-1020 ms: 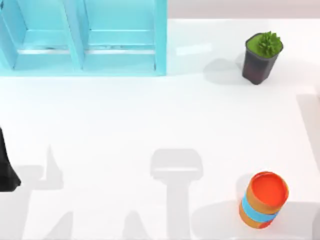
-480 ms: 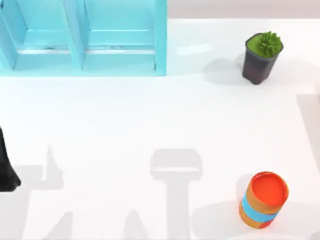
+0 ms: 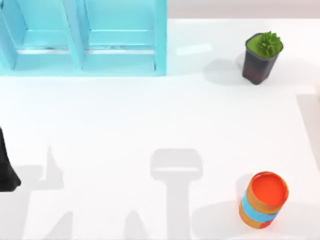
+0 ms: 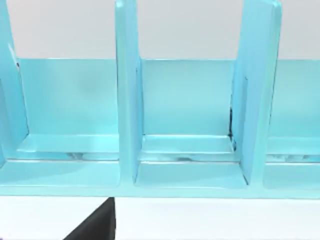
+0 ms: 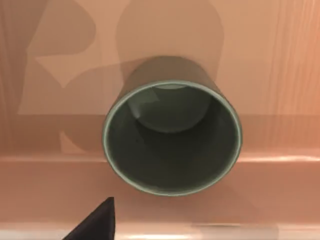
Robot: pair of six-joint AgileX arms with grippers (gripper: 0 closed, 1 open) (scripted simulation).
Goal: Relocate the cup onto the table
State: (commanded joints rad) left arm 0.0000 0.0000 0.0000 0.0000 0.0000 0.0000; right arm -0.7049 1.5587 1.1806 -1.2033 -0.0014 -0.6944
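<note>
Nothing is shifting on the glossy white worktop since a second ago. Beneath my right wrist camera, the small grey-olive tapered cup is standing upright on a tan wooden surface; my tool's state I cannot tell.

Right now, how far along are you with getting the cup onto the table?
Hardly started. Nothing looks done: the cup stands upright on a brownish wooden-looking surface in the right wrist view, directly below that camera, not on the white table. In hand: the right arm seems lined up over it, no grasp visible. Left: grip, lift and set it down. The left arm sits parked at the table's left edge.
</note>
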